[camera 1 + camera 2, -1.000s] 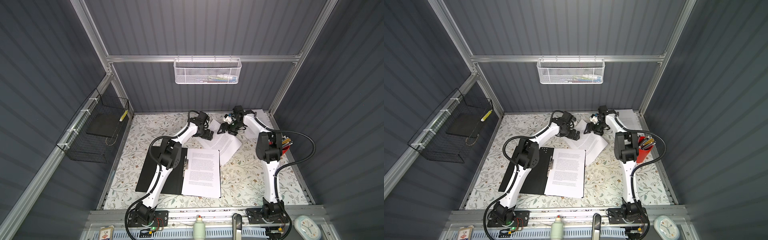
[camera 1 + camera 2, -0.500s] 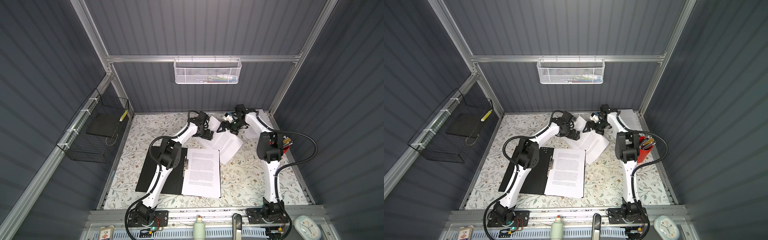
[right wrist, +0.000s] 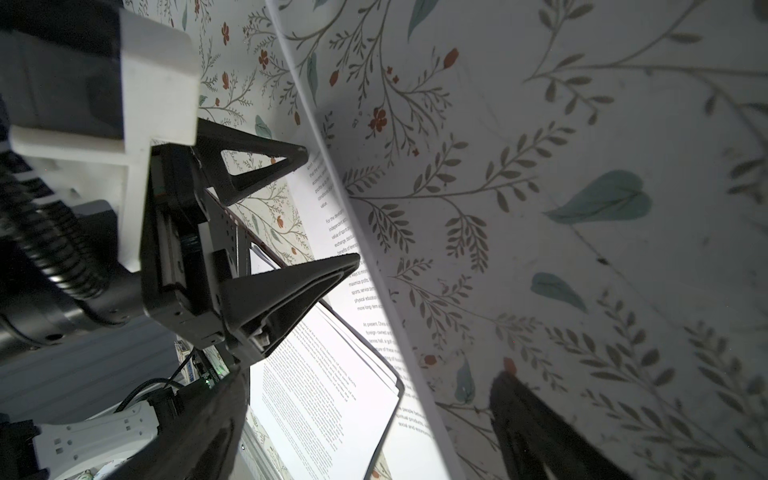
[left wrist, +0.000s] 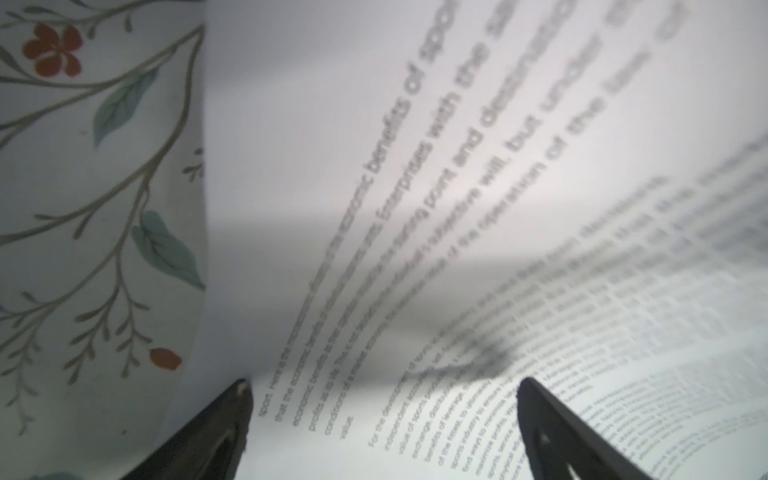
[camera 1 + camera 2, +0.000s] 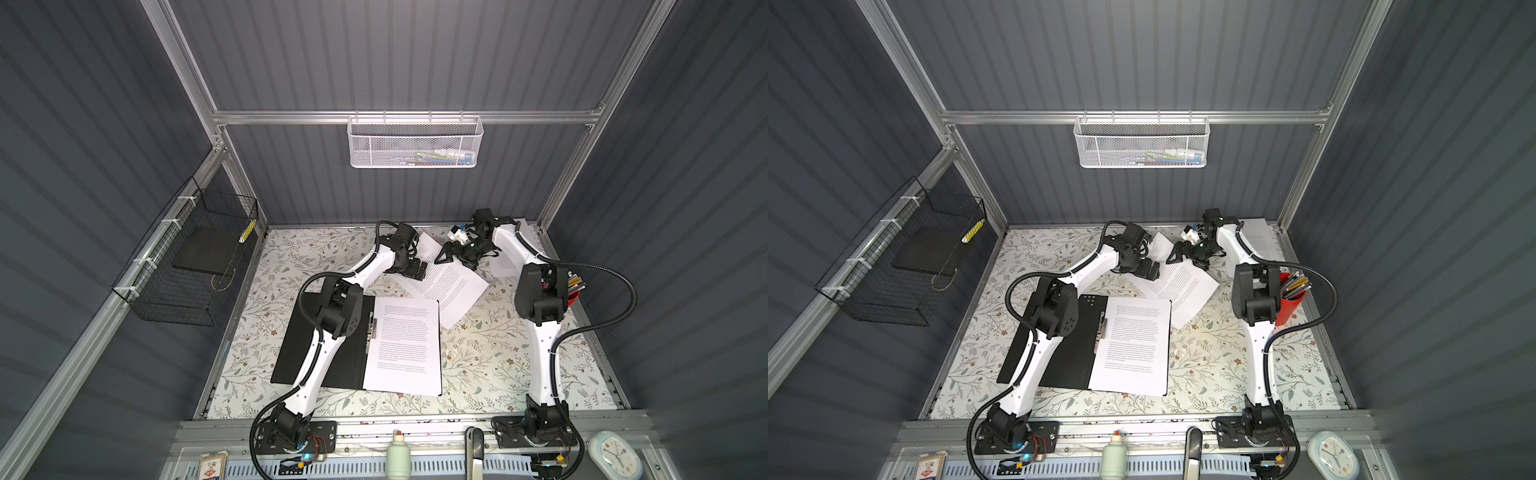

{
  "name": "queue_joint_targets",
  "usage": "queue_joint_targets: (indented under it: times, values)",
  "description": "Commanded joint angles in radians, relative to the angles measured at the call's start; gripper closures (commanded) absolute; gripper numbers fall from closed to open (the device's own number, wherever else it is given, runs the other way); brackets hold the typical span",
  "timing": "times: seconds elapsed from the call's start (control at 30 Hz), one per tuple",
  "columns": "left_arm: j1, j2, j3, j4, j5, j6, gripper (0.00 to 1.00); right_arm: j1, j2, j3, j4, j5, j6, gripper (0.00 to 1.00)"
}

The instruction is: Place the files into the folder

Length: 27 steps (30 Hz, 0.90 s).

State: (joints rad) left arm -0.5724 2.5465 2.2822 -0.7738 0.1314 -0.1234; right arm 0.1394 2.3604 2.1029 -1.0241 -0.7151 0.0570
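The folder (image 5: 355, 365) lies open and flat at about 7 o'clock from the middle of the table (image 5: 498, 365), black inside up. A printed sheet (image 5: 405, 345) already lies on its right half beside the spine clip. The next loose sheet (image 5: 451, 286) lies askew at 1 o'clock from the folder. Its near edge meets the filed sheet, but whether it slips under cannot be told. A further sheet (image 5: 1260, 243) sits at 1 o'clock again, partly under the right arm.

The step in hand looks like picking up the askew sheet. The left gripper (image 4: 384, 386) stands over its 10 o'clock edge with jaws spread wide and nothing between them but print. The right gripper (image 5: 457, 259) hangs at its 12 o'clock corner, also wide and holding nothing.

The next move likely calls for working one finger under the thin edge, pinching, then carrying the sheet toward 7 o'clock and squaring it on the filed page. The left wrist view shows the sheet itself bowed and buckled.

The left forearm crosses the folder's left half. A red pen cup (image 5: 1289, 305) stands at 3 o'clock of the sheet, beside the right arm, close to any swing.
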Motion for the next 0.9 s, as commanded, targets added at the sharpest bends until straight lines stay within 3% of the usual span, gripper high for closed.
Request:
queue_joint_targets:
  times: [0.0, 0.3, 0.6, 0.73, 0.87]
  values:
    - [0.003, 0.105, -0.036, -0.152, 0.050, -0.028, 0.00, -0.011, -0.030, 0.040, -0.041, 0.003, -0.026, 0.10]
    - [0.005, 0.100, -0.042, -0.147, 0.056, -0.029, 0.00, -0.004, 0.003, 0.037, -0.047, 0.003, -0.031, 0.17]
    - [0.006, 0.098, -0.053, -0.142, 0.059, -0.031, 0.00, -0.001, 0.005, 0.045, -0.032, 0.121, -0.004, 0.34]
    - [0.008, 0.094, -0.055, -0.139, 0.066, -0.033, 0.00, -0.001, 0.011, 0.052, -0.031, 0.146, 0.001, 0.50]
    - [0.008, 0.079, -0.020, -0.157, 0.074, -0.040, 0.00, -0.001, 0.011, 0.052, -0.028, 0.163, 0.012, 0.78]
